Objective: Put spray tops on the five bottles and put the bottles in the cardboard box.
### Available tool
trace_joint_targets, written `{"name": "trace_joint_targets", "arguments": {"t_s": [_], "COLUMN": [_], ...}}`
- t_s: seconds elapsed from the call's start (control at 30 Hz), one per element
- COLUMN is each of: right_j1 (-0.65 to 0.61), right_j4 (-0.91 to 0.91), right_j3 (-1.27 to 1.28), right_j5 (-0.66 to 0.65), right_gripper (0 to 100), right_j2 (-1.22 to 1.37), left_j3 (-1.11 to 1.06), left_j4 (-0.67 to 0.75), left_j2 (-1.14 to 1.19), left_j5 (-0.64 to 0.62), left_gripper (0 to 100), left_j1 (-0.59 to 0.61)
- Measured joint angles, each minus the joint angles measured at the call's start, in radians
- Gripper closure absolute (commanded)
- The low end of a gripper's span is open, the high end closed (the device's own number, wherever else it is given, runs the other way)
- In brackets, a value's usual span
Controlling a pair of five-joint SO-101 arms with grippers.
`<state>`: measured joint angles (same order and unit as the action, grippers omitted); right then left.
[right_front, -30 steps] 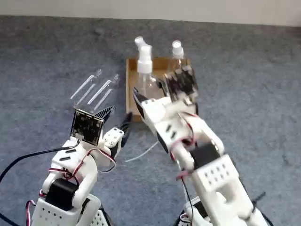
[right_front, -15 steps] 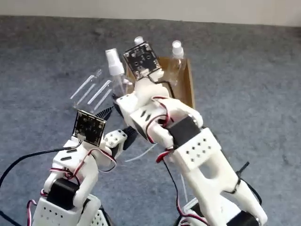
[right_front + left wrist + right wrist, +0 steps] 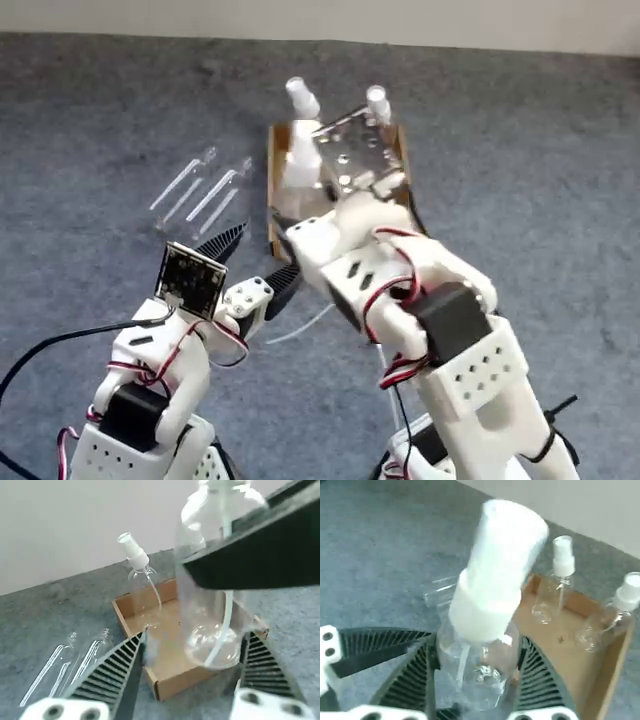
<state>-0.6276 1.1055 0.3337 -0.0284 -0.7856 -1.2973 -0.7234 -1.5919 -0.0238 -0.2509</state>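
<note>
between the jaws of the right gripper [image 3: 479,652], found one clear bottle [image 3: 477,667], clamped at the body by both black fingers. white spray top [image 3: 502,560] fitted on it, leaning off upright. from above, placed over the near part of the cardboard box [image 3: 272,190], beside one side wall. cannot tell whether resting on the box floor or hanging above it. beyond those jaws, inside the box toward its far wall, recorded two standing bottles [image 3: 555,600], each with a spray top on, apart from each other and from the clamped one.

at the left gripper [image 3: 196,639], noted jaws spread wide and holding nothing, well above the grey carpet [image 3: 520,150], just short of the box's near wall. in line with the gap between them, farther off, observed the clamped bottle with one black finger of the right gripper across it. off to the outer side of the left jaws, logged two clear bottles without tops [image 3: 200,188], lying flat on the carpet side by side, apart from the box. behind the left jaws, between the two arms, marked a thin pale tube [image 3: 300,325] lying on the carpet.
</note>
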Motion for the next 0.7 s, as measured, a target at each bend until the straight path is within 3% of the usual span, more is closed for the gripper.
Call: {"name": "trace_joint_targets", "arguments": {"t_s": [0.23, 0.47, 0.7], "right_j1": [0.120, 0.247, 0.290], "right_j4": [-0.048, -0.381, -0.686], "right_j3": [0.000, 0.117, 0.327], "right_j5": [-0.028, -0.057, -0.064], "right_gripper": [99.4, 99.4, 99.4], "right_j2": [-0.008, 0.135, 0.230], "left_j3": [-0.003, -0.005, -0.020], "left_j4": [0.002, 0.002, 0.002], "left_j2": [0.011, 0.011, 0.011], "left_j5": [0.025, 0.025, 0.028], "left_gripper": [77, 77, 77], "left_j1": [0.025, 0.020, 0.023]}}
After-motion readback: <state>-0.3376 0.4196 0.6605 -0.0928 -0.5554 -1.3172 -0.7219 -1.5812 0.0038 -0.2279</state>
